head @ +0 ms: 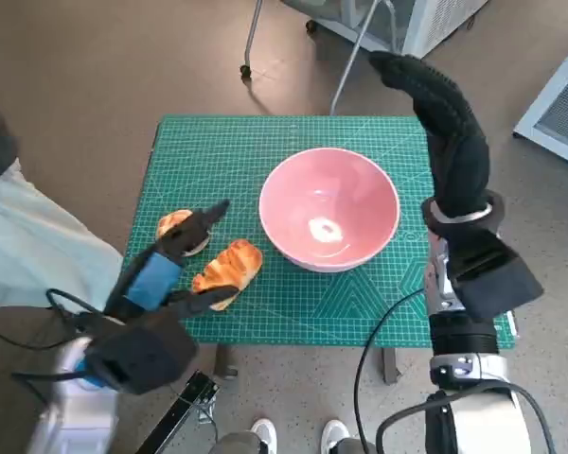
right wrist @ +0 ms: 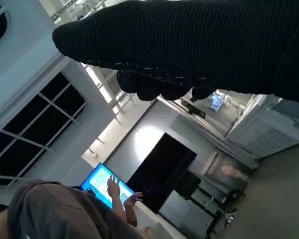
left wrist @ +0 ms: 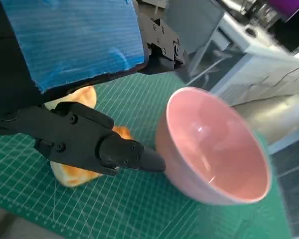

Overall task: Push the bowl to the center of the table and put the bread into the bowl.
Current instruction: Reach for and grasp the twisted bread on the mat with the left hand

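Observation:
A pink bowl (head: pixel 328 208) stands empty near the middle of the green mat (head: pixel 293 312), also seen in the left wrist view (left wrist: pixel 214 149). Two golden bread pieces lie left of it: a croissant-like one (head: pixel 229 271) and a smaller one (head: pixel 175 225) behind my left hand. My left hand (head: pixel 166 274) hovers over the bread with fingers spread, one above each piece, holding nothing; bread (left wrist: pixel 72 174) shows under its fingers (left wrist: pixel 124 152). My right hand (head: pixel 450 123) is raised above the table's right edge, fingers extended, empty.
A person in pale clothing (head: pixel 28 255) sits at the left of the table. Chair legs (head: pixel 251 43) and a white cabinet (head: pixel 435 19) stand beyond the far edge. A person at a blue screen (right wrist: pixel 107 186) shows in the right wrist view.

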